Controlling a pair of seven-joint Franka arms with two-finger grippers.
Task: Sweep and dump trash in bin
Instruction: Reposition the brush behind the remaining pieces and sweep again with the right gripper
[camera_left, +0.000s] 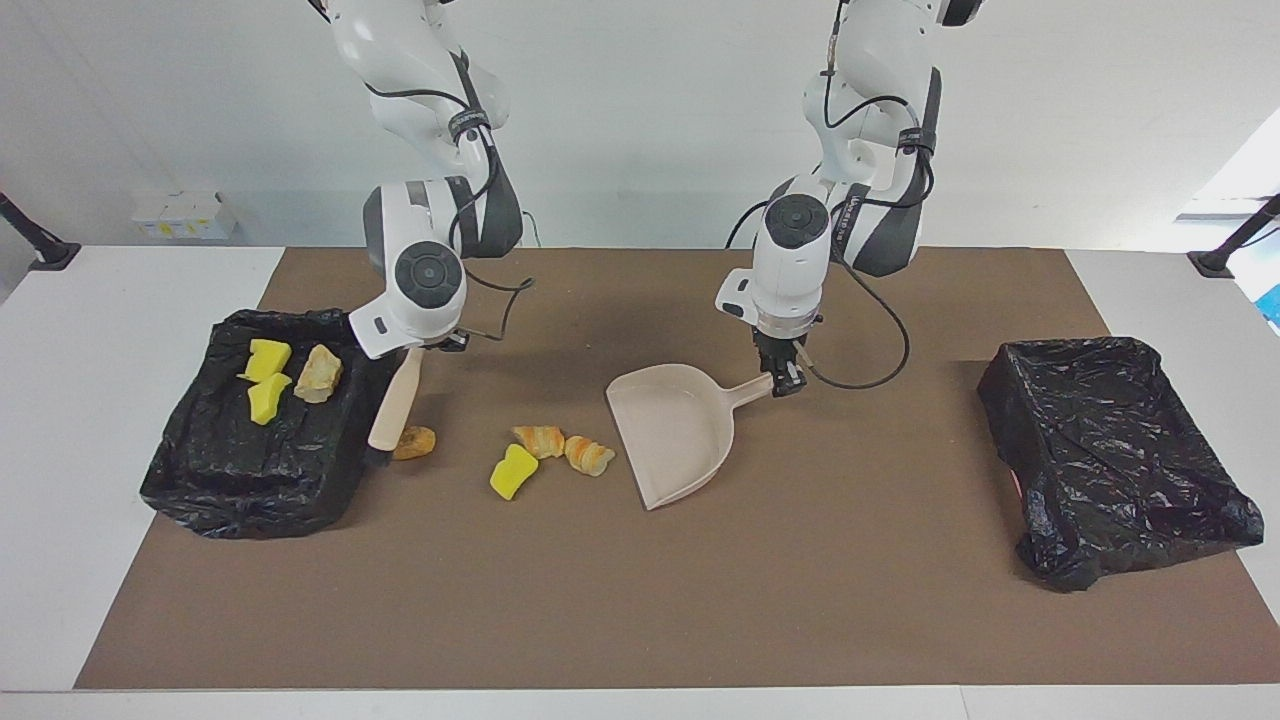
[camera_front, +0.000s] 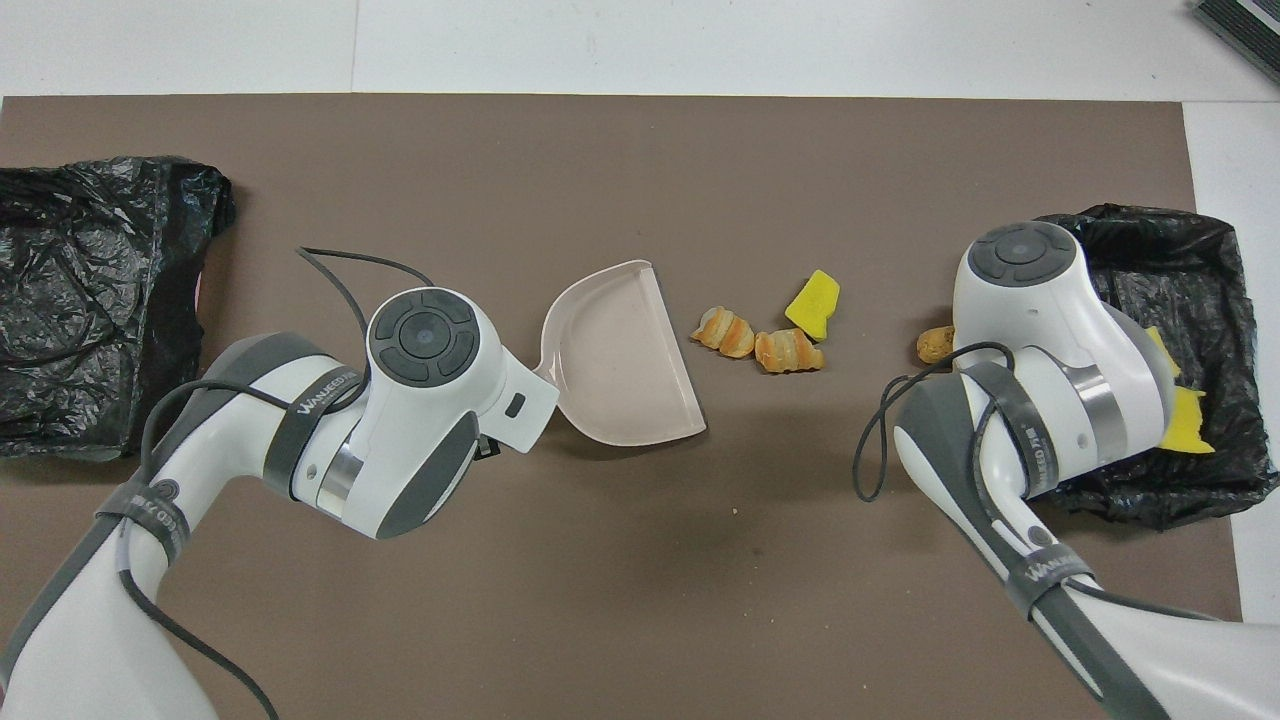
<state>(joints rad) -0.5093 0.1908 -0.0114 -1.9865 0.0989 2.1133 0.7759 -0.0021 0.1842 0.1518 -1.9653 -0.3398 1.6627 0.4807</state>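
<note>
Surface: brown mat (camera_left: 640, 560) on a white table (camera_left: 60, 480), white wall above
Bins: a black-lined bin (camera_left: 260, 440) at the right arm's end, just beside the brush; a second bin (camera_left: 1110, 450) at the left arm's end, well apart from the dustpan
Trash: two yellow sponges (camera_left: 265, 380) and a tan lump (camera_left: 320, 372) lie in the bin beside the brush; an orange lump (camera_left: 414, 441) lies near the brush head; a yellow sponge (camera_left: 513, 472) and two bread lumps (camera_left: 563, 447) lie between brush and dustpan, near the pan's open mouth
Brush: beige brush (camera_left: 392, 404), handle tilted, head lifted off the mat at the bin's edge
Dustpan: beige dustpan (camera_left: 675, 430) flat on the mat, mouth toward the trash
Right gripper: right gripper (camera_left: 418, 347) pinches the brush handle's top, fingers pressed together on it; arm bent down from above
Left gripper: left gripper (camera_left: 782, 378) sits at the dustpan handle's end; whether its fingers clamp it I cannot tell; wrist points straight down
</note>
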